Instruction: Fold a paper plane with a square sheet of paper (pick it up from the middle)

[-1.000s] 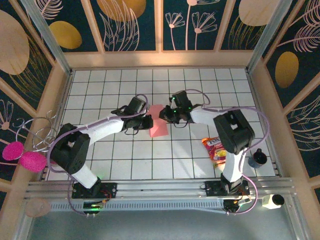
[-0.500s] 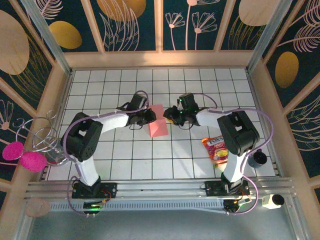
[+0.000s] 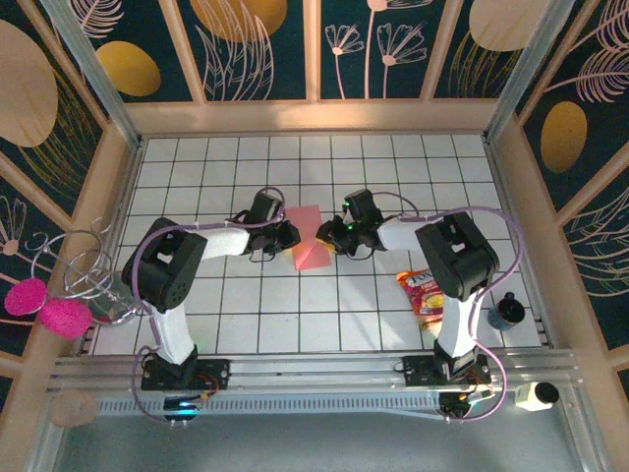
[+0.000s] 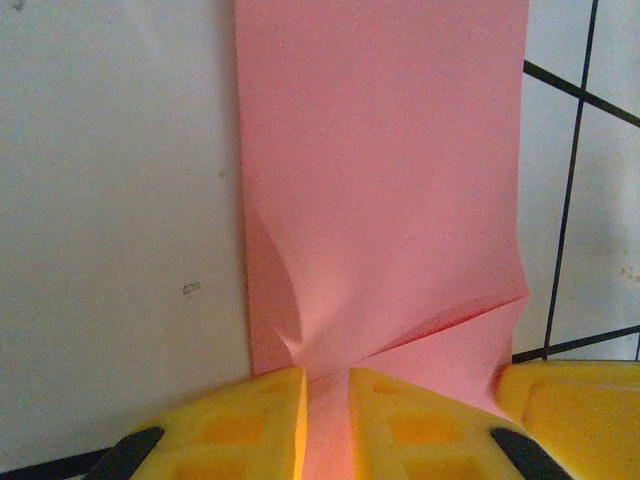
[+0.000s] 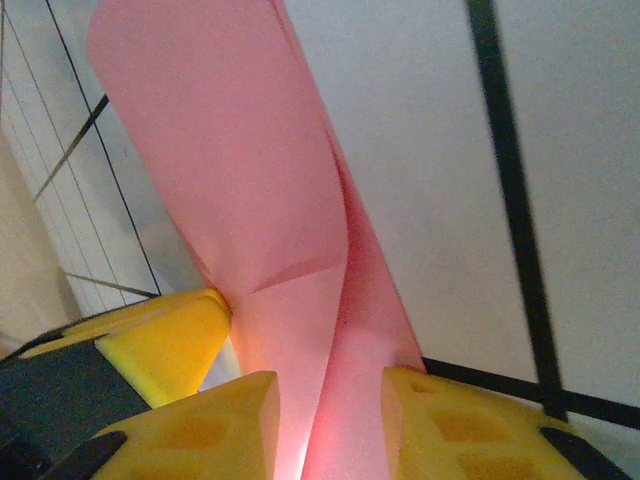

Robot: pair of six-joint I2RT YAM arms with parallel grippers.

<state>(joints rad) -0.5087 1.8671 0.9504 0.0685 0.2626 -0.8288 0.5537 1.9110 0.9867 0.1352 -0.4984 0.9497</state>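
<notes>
The salmon-pink square sheet of paper (image 3: 308,241) lies folded and partly raised at mid-table between both grippers. My left gripper (image 3: 289,236) is at its left edge. In the left wrist view the paper (image 4: 380,180) puckers where it runs into the narrow gap of that gripper (image 4: 325,425), slightly open around it. My right gripper (image 3: 325,236) is at the paper's right edge. In the right wrist view a curled flap of the paper (image 5: 230,180) passes between the jaws of that gripper (image 5: 330,430), which stand visibly apart. No finished paper plane is in view.
A red and yellow snack packet (image 3: 425,293) lies just left of the right arm, and a dark cup (image 3: 507,312) stands near the right wall. A wire stand (image 3: 84,267) and pink puffs (image 3: 47,307) sit inside the left wall. Wooden walls enclose the tiled table (image 3: 236,315).
Both grippers have drawn closer to the paper's edges. The sheet has kept much the same creased shape. The right jaws have widened.
</notes>
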